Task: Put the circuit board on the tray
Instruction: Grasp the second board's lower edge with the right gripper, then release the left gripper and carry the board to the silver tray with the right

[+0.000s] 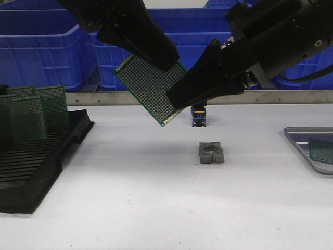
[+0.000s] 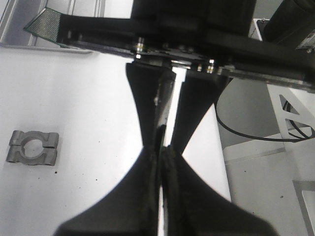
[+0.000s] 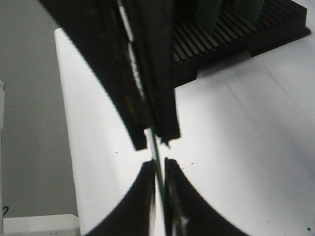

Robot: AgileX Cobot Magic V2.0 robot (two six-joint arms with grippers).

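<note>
A green perforated circuit board hangs tilted in the air over the middle of the table. My left gripper comes from the upper left and is shut on the board's upper right edge. In the left wrist view the left gripper pinches the board's edge. My right gripper reaches in from the right and straddles the board's lower right corner. In the right wrist view the right gripper shows a narrow gap beside the board. The grey tray lies at the far right with another board on it.
A black slotted rack at the left holds several upright green boards. A grey split clamp block lies on the table below the held board, with a small blue-black object behind it. Blue bins stand behind the table.
</note>
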